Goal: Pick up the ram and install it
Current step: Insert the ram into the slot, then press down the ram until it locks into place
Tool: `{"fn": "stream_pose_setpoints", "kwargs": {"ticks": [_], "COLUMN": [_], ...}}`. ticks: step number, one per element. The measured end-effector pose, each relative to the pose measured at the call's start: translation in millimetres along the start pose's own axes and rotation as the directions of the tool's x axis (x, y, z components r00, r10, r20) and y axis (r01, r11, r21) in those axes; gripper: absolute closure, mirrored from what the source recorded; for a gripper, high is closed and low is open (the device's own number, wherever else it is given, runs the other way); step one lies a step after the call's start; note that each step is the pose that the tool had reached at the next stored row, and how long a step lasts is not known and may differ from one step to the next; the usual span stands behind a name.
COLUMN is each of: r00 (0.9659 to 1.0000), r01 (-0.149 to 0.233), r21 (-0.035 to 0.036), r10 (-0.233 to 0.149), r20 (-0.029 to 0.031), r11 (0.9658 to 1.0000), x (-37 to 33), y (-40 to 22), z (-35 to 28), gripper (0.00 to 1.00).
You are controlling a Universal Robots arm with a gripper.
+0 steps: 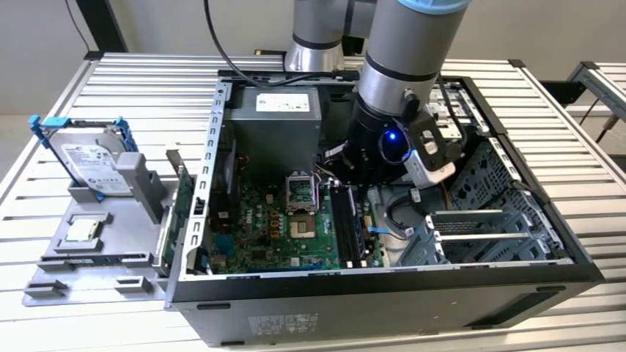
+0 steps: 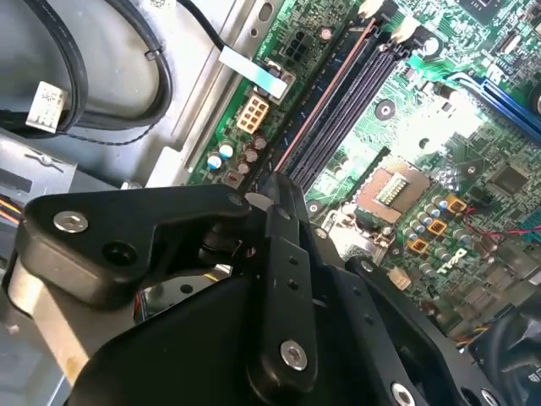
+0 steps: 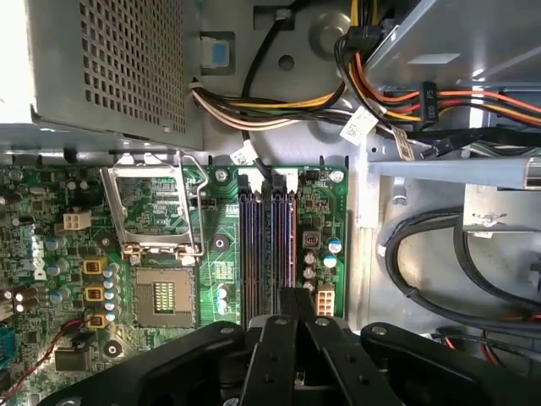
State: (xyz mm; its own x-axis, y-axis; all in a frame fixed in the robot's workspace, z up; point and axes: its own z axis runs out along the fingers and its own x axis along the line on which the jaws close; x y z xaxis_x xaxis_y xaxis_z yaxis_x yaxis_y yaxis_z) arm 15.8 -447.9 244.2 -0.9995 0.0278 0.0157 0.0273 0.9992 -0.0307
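**Arm and gripper.** In the exterior view the arm reaches down into the open computer case [image 1: 391, 301], which lies on its side on a slatted metal table [image 1: 146, 81]. The gripper [image 1: 344, 183] is low over the green motherboard [image 1: 264, 220], just beside the empty processor socket [image 1: 301, 192] and in front of the grey power supply [image 1: 278, 125].

**Jaws.** In both wrist views the two black fingers are drawn close together, with the gripper [image 2: 275, 182] [image 3: 296, 296] directly above one end of the row of memory slots [image 3: 254, 245]. They appear to be clenched on the upper edge of the ram. The contact point is hidden by the fingers themselves, so this is not certain.

**Ram.** The ram [image 2: 325, 93] [image 3: 287, 245] [image 1: 341, 220] stands on edge in line with the slot furthest from the processor socket, on the side nearest the black cables [image 3: 423, 254]. Whether it is fully seated cannot be determined.

**Other parts.** On the exterior view's left, a grey tray [image 1: 59, 282] outside the case holds a hard drive [image 1: 93, 161] in a blue bracket and a small square chip [image 1: 83, 229], both well apart from the gripper.
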Motion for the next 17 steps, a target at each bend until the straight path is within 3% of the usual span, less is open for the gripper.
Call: {"fn": "stream_pose_setpoints", "kwargs": {"ticks": [6, 10, 14, 17], "r00": [1.0, 0.9983, 0.9916, 0.9837], "r01": [0.0, 0.059, 0.13, 0.18], "r21": [-0.0002, 0.0019, 0.0056, 0.0164], "r10": [0.0, -0.059, -0.13, -0.18], "r20": [-0.0001, 0.002, 0.0039, 0.004], "r11": [1.0, 0.9983, 0.9916, 0.9836], "x": [0.2, 0.6, 0.8, 1.1], "y": [0.0, -0.1, 0.0, 0.0], "z": [0.0, 0.0, 0.1, 0.0], "gripper": [1.0, 1.0, 1.0, 1.0]}}
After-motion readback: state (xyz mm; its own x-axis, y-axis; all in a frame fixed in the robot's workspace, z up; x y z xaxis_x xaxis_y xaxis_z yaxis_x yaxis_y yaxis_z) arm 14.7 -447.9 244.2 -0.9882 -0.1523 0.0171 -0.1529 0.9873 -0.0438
